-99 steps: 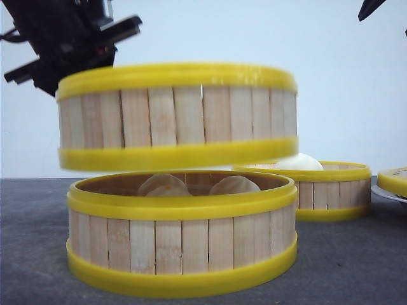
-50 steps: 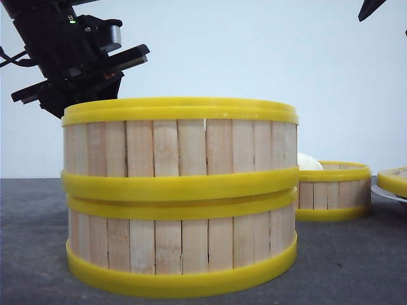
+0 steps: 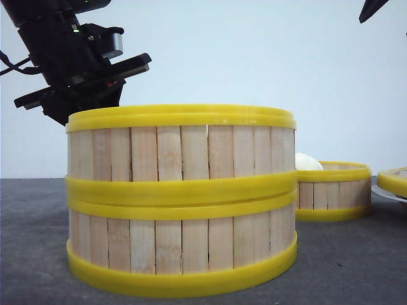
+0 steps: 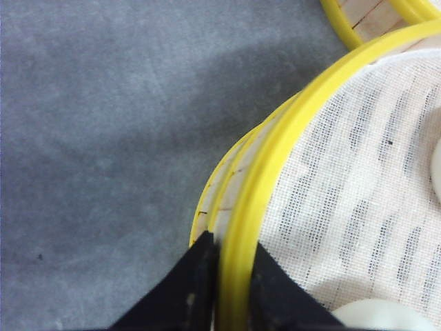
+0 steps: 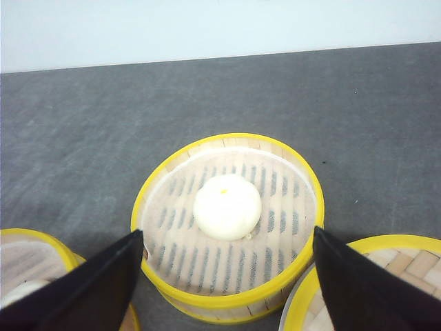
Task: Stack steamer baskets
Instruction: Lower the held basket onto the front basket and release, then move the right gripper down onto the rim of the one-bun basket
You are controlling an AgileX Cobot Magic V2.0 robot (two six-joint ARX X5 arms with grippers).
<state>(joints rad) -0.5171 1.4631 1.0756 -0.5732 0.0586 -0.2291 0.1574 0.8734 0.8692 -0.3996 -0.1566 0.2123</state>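
Observation:
Two steamer baskets stand stacked at the front: the upper basket [image 3: 181,149] rests on the lower basket [image 3: 181,241], their rims nearly flush. My left gripper [image 4: 233,276] is shut on the upper basket's yellow rim [image 4: 275,172], one finger inside and one outside the wall. In the front view its fingertips are hidden behind the stack. A third steamer basket [image 5: 227,140] with one white bun [image 5: 227,207] sits to the right, apart from the stack. My right gripper [image 5: 227,289] hangs open above that basket, touching nothing.
A yellow lid [image 5: 386,276] lies on a white plate [image 3: 385,192] to the right of the third basket. White buns [image 4: 382,317] lie on the cloth liner inside the upper basket. The dark grey tabletop [image 4: 103,138] stretches to the left of the stack.
The upper basket, held by my left gripper, has come down from above the lower basket and now sits on it. The right gripper has not moved.

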